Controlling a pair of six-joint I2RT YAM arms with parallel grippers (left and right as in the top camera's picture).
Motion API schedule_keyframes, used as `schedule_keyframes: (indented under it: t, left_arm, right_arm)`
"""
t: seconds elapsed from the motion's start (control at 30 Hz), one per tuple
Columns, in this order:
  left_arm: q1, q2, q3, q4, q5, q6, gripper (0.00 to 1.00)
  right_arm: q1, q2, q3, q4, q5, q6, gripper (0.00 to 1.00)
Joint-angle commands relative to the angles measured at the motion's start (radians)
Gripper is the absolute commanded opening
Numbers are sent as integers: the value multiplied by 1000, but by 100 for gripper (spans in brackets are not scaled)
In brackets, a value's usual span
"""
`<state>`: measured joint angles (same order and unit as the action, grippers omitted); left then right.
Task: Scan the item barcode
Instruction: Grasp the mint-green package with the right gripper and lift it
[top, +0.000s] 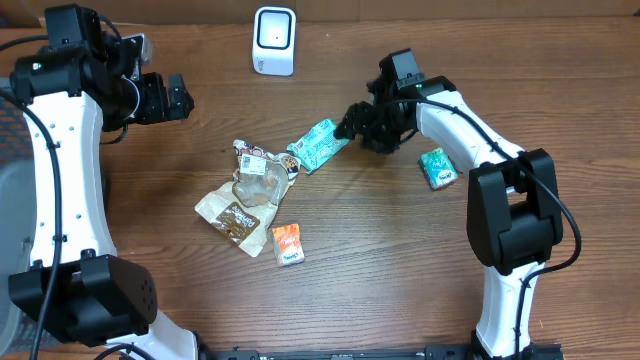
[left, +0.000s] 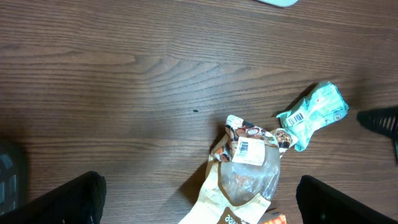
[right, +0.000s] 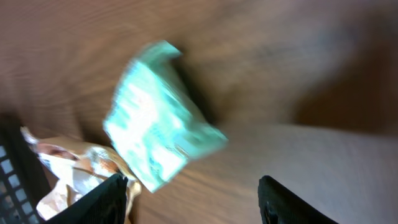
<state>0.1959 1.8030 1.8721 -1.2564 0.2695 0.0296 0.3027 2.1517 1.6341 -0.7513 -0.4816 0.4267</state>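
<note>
**A:** Where is the teal packet?

**B:** The teal packet (top: 320, 146) lies flat on the tabletop (top: 150, 200), near the middle. It is well apart from the scanner (top: 274, 40), which stands upright at the far edge.

**A:** Does the right gripper have it?

**B:** The right gripper (top: 352, 123) sits low at the packet's right end. Its wrist view is blurred, but both fingers show at the bottom of the view, spread apart. The packet lies ahead of them, closer to the left finger. As far as I can tell it is not pinched.

**A:** Any barcode showing?

**B:** Yes. In the left wrist view a barcode (left: 301, 118) faces up on the packet, at the end nearer the brown bag (top: 258, 178).

**A:** And the left gripper?

**B:** The left gripper (top: 178, 98) hangs over the far left of the tabletop, well apart from every item. Its fingers are spread wide with nothing between them.

**A:** What else is on the tabletop?

**B:** The brown bag lies just left of the packet. Their corners are touching or nearly so, and I cannot tell which. The bag (top: 232, 215) has a clear window. An orange box (top: 287, 244) sits just beside the bag, toward the near edge. A teal box (top: 437, 167) lies alone to the right, beside the right arm.
</note>
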Motion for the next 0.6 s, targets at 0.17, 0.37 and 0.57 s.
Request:
schedule_keyframes:
  t: [0.17, 0.37, 0.57]
  left_arm:
    - [-6, 9, 2, 2, 11, 16, 100]
    - [-6, 9, 2, 1, 11, 16, 100]
    - [-6, 9, 2, 1, 11, 16, 100]
  right_arm:
    - [1, 16, 7, 197, 114, -331, 69]
    - [6, 66, 7, 206, 59, -322, 68]
    - [13, 113, 7, 170, -47, -319, 59]
